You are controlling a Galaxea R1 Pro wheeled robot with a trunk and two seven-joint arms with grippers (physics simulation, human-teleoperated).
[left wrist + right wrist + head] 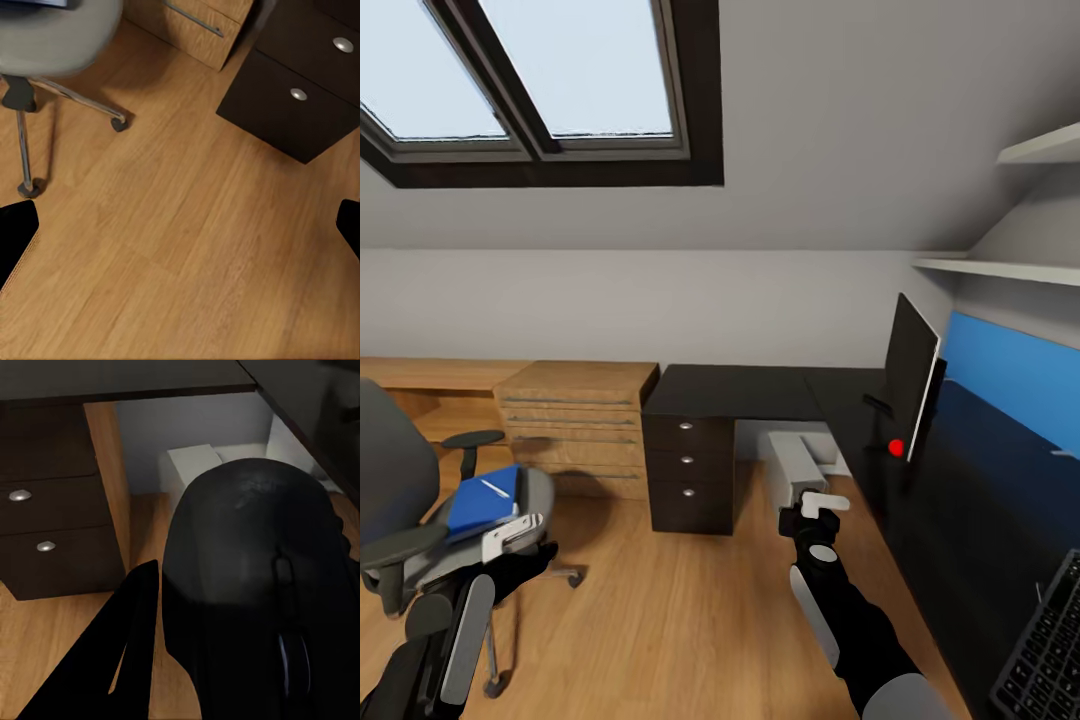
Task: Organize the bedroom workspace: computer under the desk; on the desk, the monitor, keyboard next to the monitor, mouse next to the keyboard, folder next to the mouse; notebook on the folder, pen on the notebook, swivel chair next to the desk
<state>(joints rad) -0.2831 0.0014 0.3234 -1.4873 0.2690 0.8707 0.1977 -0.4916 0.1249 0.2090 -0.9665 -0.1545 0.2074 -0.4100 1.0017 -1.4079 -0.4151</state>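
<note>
1. Right gripper is clamped on the black mouse, which bulks up between its fingers in the right wrist view.
2. Left gripper hangs with its fingers spread wide over bare wood floor.
3. Just ahead of the left gripper stands the swivel chair, with the blue folder on its seat.
4. Beyond the right gripper, the computer sits under the desk, and the monitor stands on top.
5. Close by on the right gripper's outer side, the keyboard lies on the desk.
</note>
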